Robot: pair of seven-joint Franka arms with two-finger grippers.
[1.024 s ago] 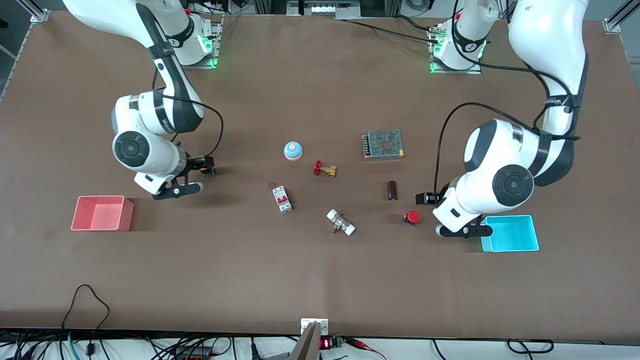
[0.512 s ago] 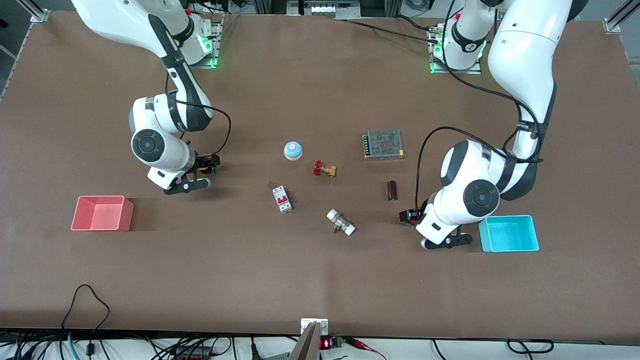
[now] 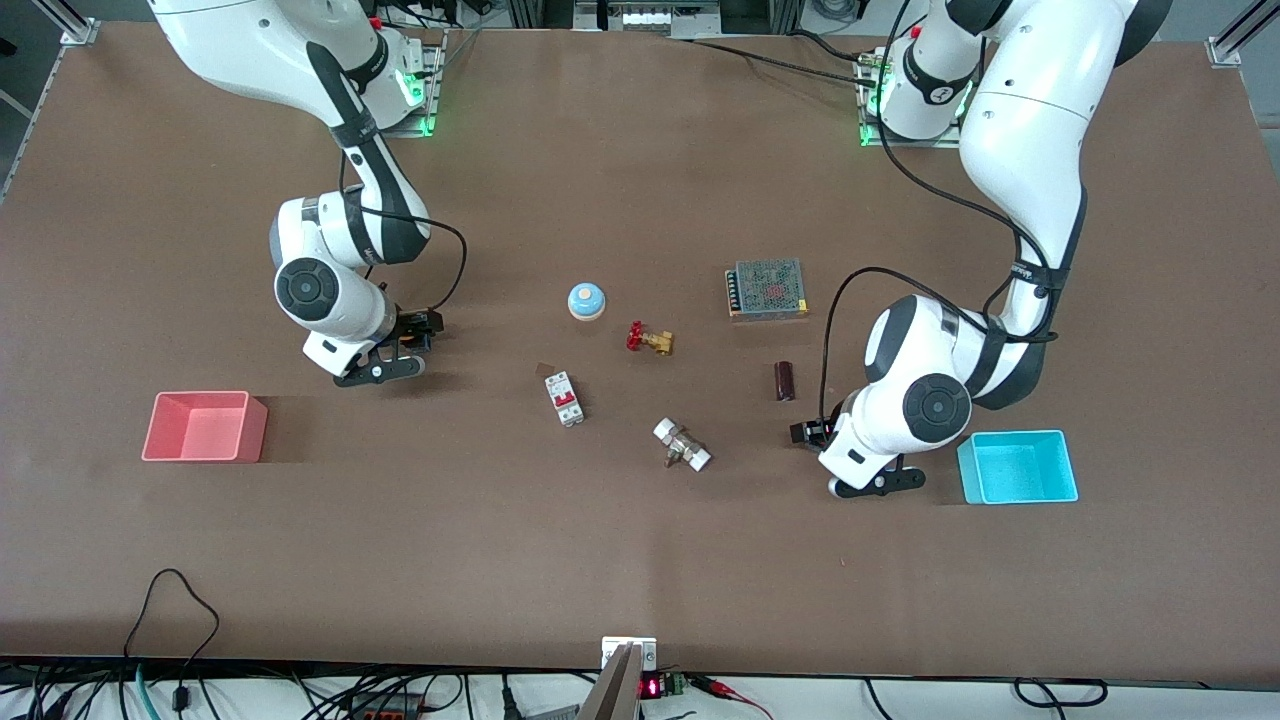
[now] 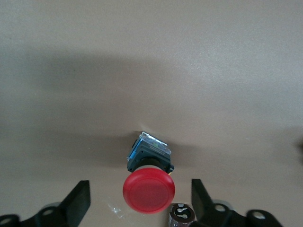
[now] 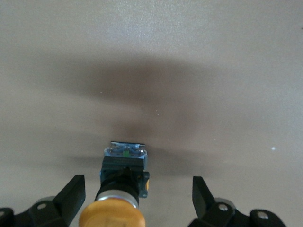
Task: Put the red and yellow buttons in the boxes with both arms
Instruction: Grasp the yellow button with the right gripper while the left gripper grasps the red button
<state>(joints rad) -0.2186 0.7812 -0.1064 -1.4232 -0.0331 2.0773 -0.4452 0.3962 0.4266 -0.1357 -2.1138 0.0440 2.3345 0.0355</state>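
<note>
In the front view, the pink-red square plastic bin (image 3: 205, 426) at the right arm's end of the table (image 3: 640, 560) and the bright cyan square plastic bin (image 3: 1017, 466) at the left arm's end both sit empty, so neither button is placed yet. The left gripper (image 3: 812, 432) is low beside the cyan bin; the right gripper (image 3: 415, 330) is low over the table, well apart from the pink bin.

In the left wrist view, the red round-capped push button (image 4: 148, 190) lies on the table between spread jaws, not pinched.

In the right wrist view, the orange-yellow round-capped push button (image 5: 113, 213) lies between spread jaws, likewise ungrasped. Both grasps, carries and drops appear to remain.
</note>
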